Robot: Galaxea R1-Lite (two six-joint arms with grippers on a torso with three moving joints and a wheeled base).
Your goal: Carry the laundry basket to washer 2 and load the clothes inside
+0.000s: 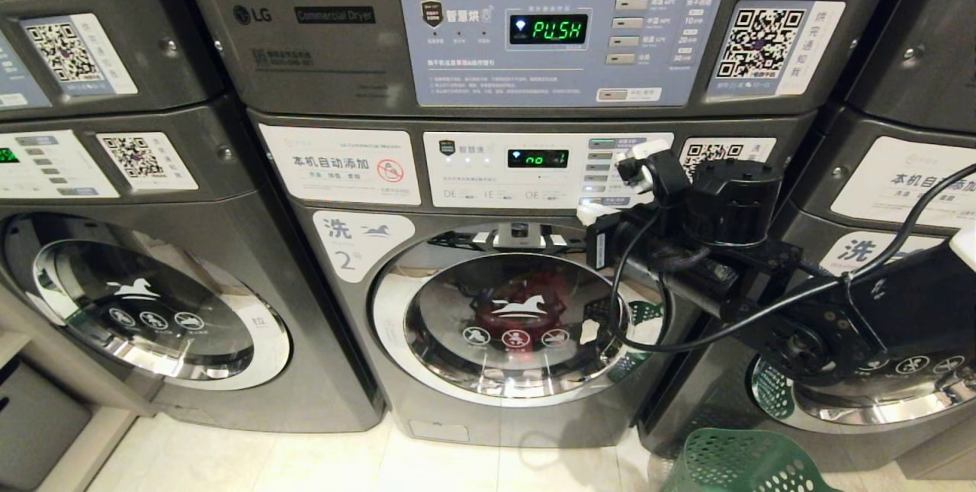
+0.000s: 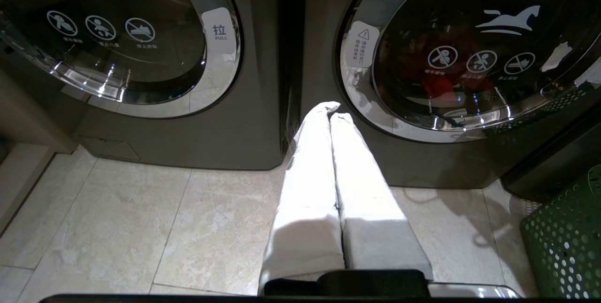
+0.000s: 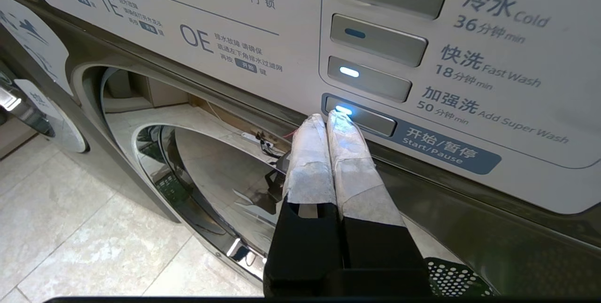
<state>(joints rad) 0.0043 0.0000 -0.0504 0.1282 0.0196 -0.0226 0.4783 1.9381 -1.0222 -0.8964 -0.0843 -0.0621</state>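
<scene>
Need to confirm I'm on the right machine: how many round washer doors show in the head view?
3. Left washer's door; washer 2's door in the middle, red clothes behind its glass; a third door at right, mostly hidden by the right arm. More may lie off-frame.

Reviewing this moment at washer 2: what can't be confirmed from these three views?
- Clothes: head view shows only a red patch behind washer 2's glare-covered door glass; other garments can't be told.
- Laundry basket: cut off by the picture's bottom edge; contents hidden.
- Right gripper: its shut fingertips reach the Start/Pause button, but contact cannot be told.
- Left gripper: absent from head view.
</scene>
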